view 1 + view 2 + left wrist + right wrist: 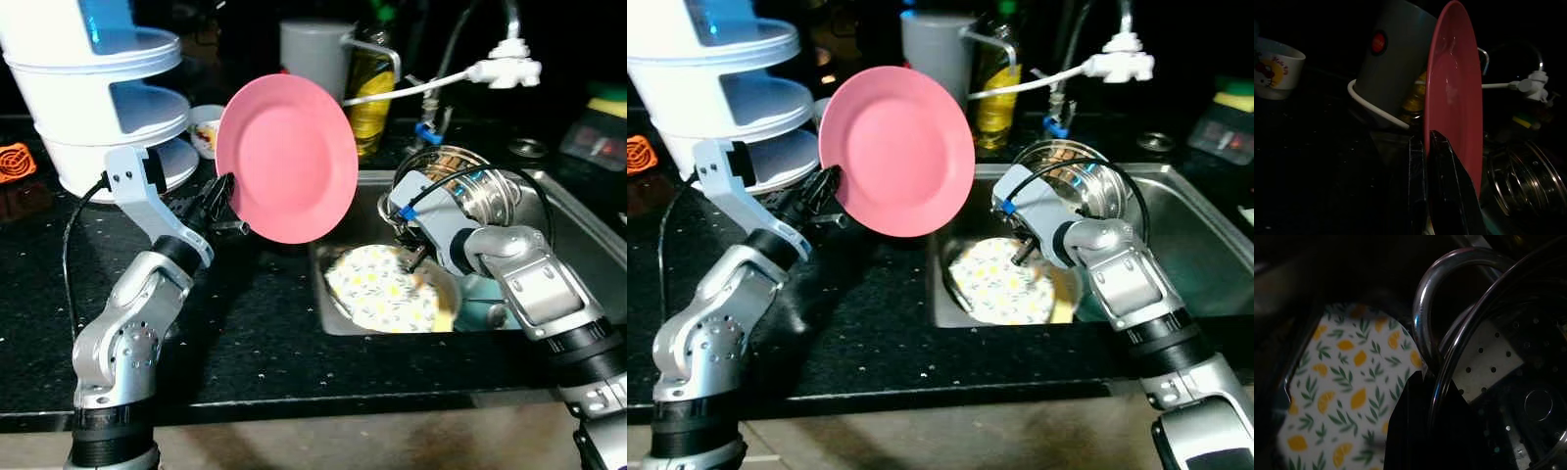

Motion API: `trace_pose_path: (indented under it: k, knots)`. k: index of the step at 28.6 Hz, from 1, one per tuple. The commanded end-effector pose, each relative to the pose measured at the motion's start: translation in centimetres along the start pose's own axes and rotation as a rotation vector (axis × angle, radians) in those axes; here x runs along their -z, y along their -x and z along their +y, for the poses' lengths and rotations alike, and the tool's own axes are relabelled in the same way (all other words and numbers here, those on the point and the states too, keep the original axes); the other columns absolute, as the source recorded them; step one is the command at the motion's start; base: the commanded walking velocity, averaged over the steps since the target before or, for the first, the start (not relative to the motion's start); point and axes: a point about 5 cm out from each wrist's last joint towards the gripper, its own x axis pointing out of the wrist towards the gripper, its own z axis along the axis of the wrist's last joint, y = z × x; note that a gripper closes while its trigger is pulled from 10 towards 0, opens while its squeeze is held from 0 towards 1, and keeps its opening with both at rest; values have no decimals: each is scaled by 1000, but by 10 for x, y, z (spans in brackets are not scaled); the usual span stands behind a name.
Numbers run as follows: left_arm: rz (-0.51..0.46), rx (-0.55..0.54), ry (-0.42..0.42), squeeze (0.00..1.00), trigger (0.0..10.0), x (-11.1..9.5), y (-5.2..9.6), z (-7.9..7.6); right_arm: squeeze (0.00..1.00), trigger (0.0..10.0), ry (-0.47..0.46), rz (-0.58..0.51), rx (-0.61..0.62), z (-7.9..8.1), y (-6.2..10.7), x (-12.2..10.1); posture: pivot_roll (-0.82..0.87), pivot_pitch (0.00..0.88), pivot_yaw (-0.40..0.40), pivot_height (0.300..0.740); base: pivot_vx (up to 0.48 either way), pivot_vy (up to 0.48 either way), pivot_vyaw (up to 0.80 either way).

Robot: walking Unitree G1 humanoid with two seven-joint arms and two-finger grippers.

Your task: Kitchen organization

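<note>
- Pink plate (286, 159) is held upright above the black countertop (255, 323), just left of the sink (588, 235), pinched at its lower left rim by the left gripper (221, 196), whose fingers are closed narrowly on it.
- An edge grip of this kind is judged to suit lifting a plate clear for stowing, perhaps on the white tiered rack (108, 88) nearby.
- In the sink, a lemon-patterned plate (384, 288) lies beside a steel colander (470, 191).
- The right gripper (409, 257) is lowered into the sink; in the right wrist view its black fingers (1422, 426) are closed around the colander's wire handle (1422, 328), a detail hidden from the head cameras.
- A grey kettle (1393, 58) and a cartoon mug (1276, 68) are seen behind the plate in the left wrist view.
</note>
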Motion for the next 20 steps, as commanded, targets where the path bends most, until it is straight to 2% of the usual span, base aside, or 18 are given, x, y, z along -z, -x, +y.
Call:
trace_pose_path:
  k: [1,4,7,10,13,17,20]
  knots:
    - [-2,-14,-8,0,10000,1,0,3,0,10000,50,-32,2,0,-2,-12,3,0,-68,740,0,-304,0]
    - [-3,-15,-7,0,10000,1,0,3,0,10000,60,-34,1,0,-3,-13,3,0,-68,740,0,-304,0]
    - [-5,-33,1,0,10000,2,0,5,0,10000,105,-19,-6,7,-15,-17,0,0,-68,740,0,0,0]
    - [-6,-54,1,0,10000,2,1,8,0,10000,79,-2,-29,18,-32,-21,3,0,-73,740,0,0,0]
    - [-8,-57,4,0,10000,3,1,8,0,10000,66,15,-25,22,-40,-22,10,0,-80,740,0,0,0]
    - [-3,-51,5,0,10000,3,4,6,0,10000,18,82,23,20,-54,-17,21,0,-89,740,0,0,0]
    - [1,-50,2,0,10000,4,5,5,0,10000,-8,115,26,17,-56,-13,22,0,-93,740,0,0,0]
